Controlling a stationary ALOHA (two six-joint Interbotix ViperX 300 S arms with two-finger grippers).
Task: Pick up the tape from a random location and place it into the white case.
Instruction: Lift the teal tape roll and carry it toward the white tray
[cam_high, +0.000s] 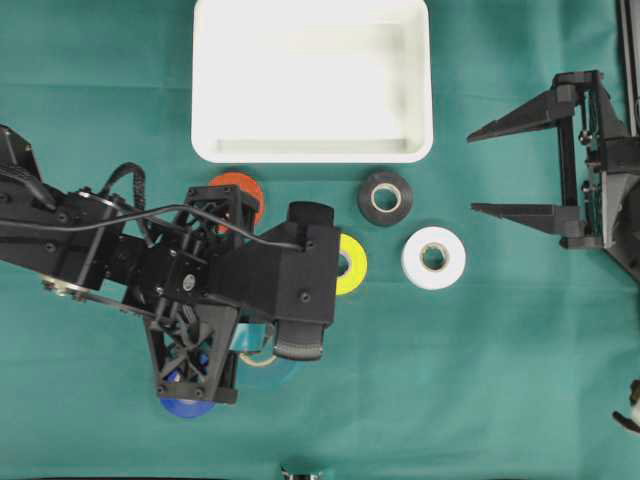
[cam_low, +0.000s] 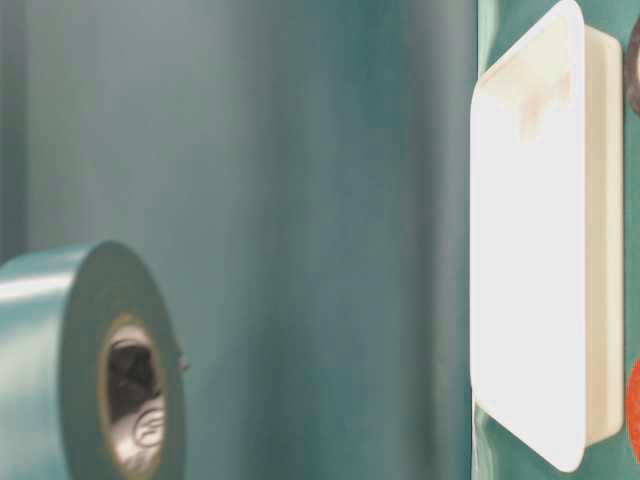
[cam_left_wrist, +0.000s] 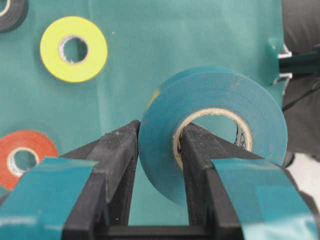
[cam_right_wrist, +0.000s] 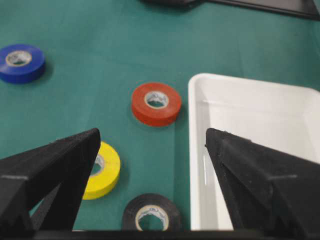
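The teal tape roll (cam_left_wrist: 210, 130) sits pinched in the left tool (cam_left_wrist: 159, 145), one finger outside the wall, the other through the cardboard core, lifted off the green table (cam_high: 480, 380). It looks light and stiff, its smooth sides likely slippery, so gripping across the wall suits it. The white case (cam_high: 312, 150) lies at the far side, empty, beyond the orange roll (cam_high: 240, 190) and yellow roll (cam_high: 350, 265). The right tool (cam_high: 520, 168) waits at the right, jaws spread wide, holding nothing.

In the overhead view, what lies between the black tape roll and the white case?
Only bare green cloth separates the black tape roll from the white case, seen overhead.
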